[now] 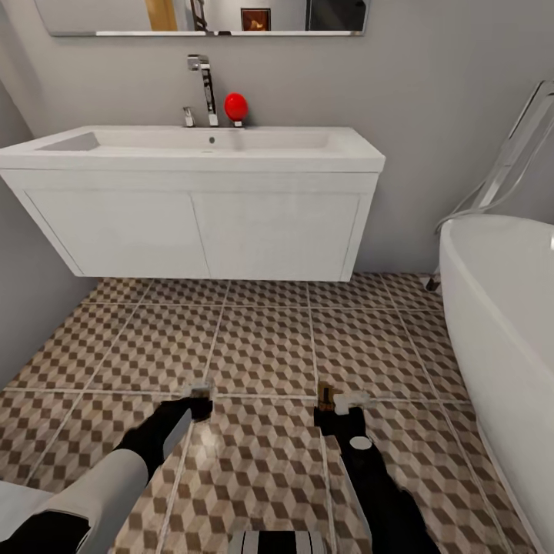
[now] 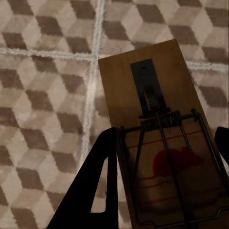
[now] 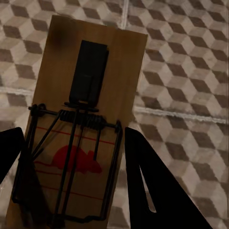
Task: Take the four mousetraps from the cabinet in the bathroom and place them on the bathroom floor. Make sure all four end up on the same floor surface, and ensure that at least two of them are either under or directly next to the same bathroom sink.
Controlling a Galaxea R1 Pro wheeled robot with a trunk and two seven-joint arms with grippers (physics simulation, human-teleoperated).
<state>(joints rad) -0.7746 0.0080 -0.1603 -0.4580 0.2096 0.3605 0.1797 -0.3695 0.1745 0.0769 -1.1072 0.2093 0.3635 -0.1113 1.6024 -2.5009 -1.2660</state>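
Cube-patterned bathroom floor tiles spread below one white wall-hung sink; both arms reach low. Left wrist view: left jaws closed on one wooden mousetrap with a red mouse print between them. Right wrist view: right jaws likewise clamp a second mousetrap.

Both end effectors reach forward (each clamped).

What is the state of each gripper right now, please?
Left gripper: shut on a mousetrap, held above the floor.
Right gripper: shut on another mousetrap, also above the floor.
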